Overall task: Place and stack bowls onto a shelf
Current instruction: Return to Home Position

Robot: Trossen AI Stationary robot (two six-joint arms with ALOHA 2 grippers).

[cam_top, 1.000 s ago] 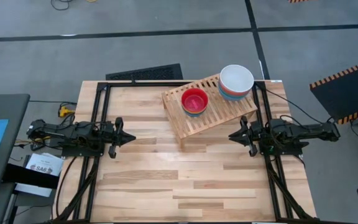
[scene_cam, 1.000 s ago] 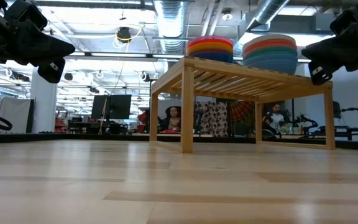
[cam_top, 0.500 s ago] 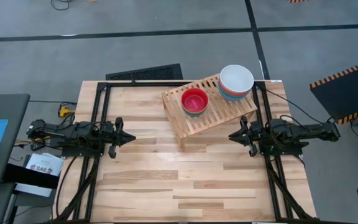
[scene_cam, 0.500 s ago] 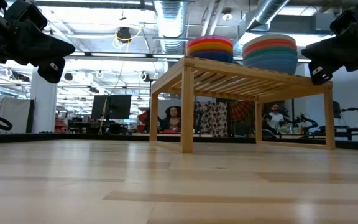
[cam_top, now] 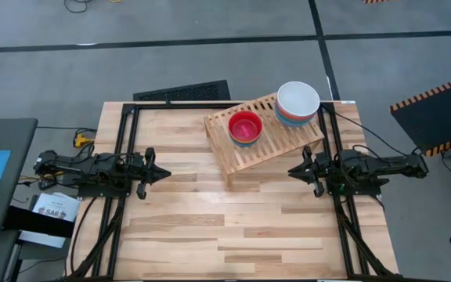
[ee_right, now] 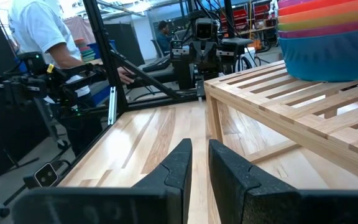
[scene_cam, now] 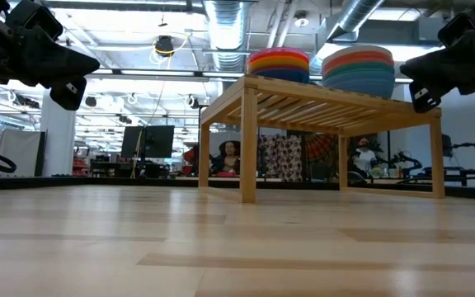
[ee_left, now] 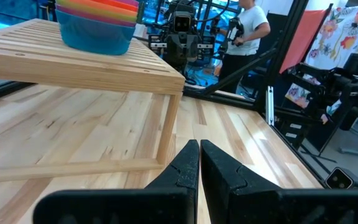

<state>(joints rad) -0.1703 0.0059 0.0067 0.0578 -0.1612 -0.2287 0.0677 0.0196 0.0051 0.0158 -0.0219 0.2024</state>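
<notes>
Two stacks of bowls stand by their bases on the slatted wooden shelf (cam_top: 263, 143). The smaller stack, red bowl on top (cam_top: 245, 126), is near the shelf's middle; the larger stack, white bowl on top (cam_top: 297, 103), is at its far right corner. In the low view both stacks (scene_cam: 279, 64) (scene_cam: 358, 69) sit on the shelf top (scene_cam: 320, 103). My left gripper (cam_top: 163, 174) hovers at the table's left edge, shut and holding nothing, also seen in its wrist view (ee_left: 199, 163). My right gripper (cam_top: 294, 170) hovers at the right edge, fingers slightly apart (ee_right: 199, 163), holding nothing.
The shelf stands on four legs (scene_cam: 248, 140) toward the far right of the wooden table (cam_top: 210, 227). A dark keyboard-like panel (cam_top: 182, 92) lies beyond the far edge. A person (ee_left: 247, 28) stands in the room beyond the table. Bare tabletop spans the near half.
</notes>
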